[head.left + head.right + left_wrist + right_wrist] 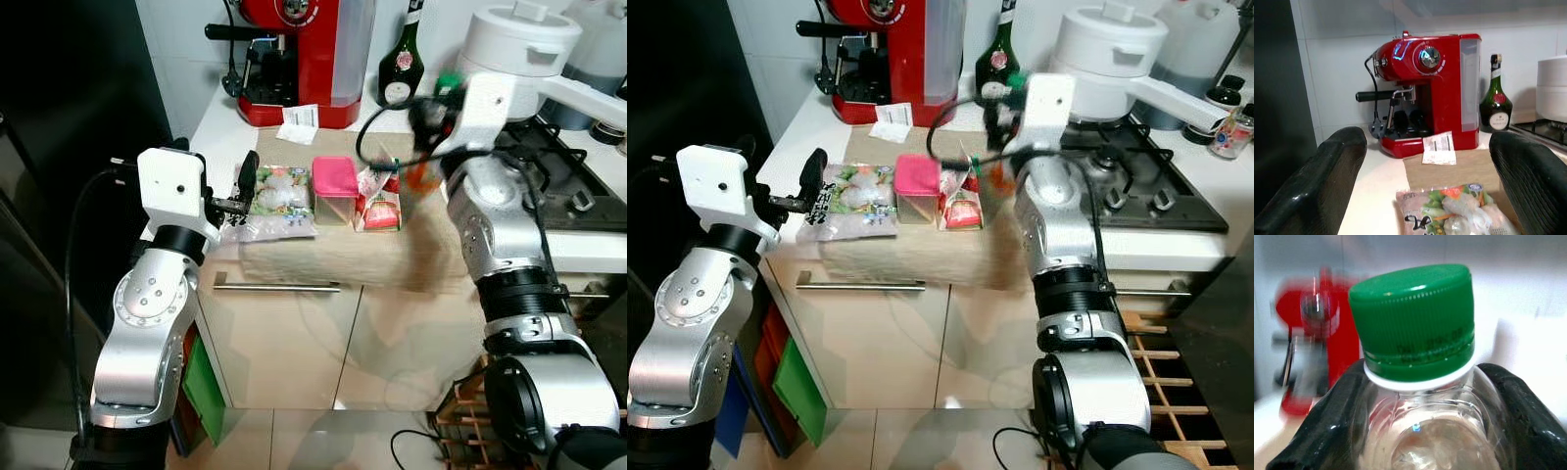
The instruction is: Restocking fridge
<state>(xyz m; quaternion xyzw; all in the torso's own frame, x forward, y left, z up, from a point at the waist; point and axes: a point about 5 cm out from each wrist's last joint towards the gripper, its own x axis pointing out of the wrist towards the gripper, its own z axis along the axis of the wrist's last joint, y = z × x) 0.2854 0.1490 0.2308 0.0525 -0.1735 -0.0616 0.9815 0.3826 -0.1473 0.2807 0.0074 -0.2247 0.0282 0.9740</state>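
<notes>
A clear bottle with a green cap [1415, 318] sits between the black fingers [1327, 431] of my right gripper [999, 108], which is shut on it and holds it, blurred, above the counter's brown mat [333, 250]. On the mat lie a bag of frozen vegetables [279, 196], a pink-lidded container [335, 181] and a red carton [380, 208]. My left gripper [1427, 161] is open and hovers at the mat's left edge, just short of the vegetable bag [1459, 213].
A red espresso machine [304, 59], a dark green bottle [402, 59] and a white pot [519, 44] stand at the back. The gas hob [563, 171] is on the right. The dark fridge [69, 117] stands at the left. A cabinet handle [277, 287] runs below the counter.
</notes>
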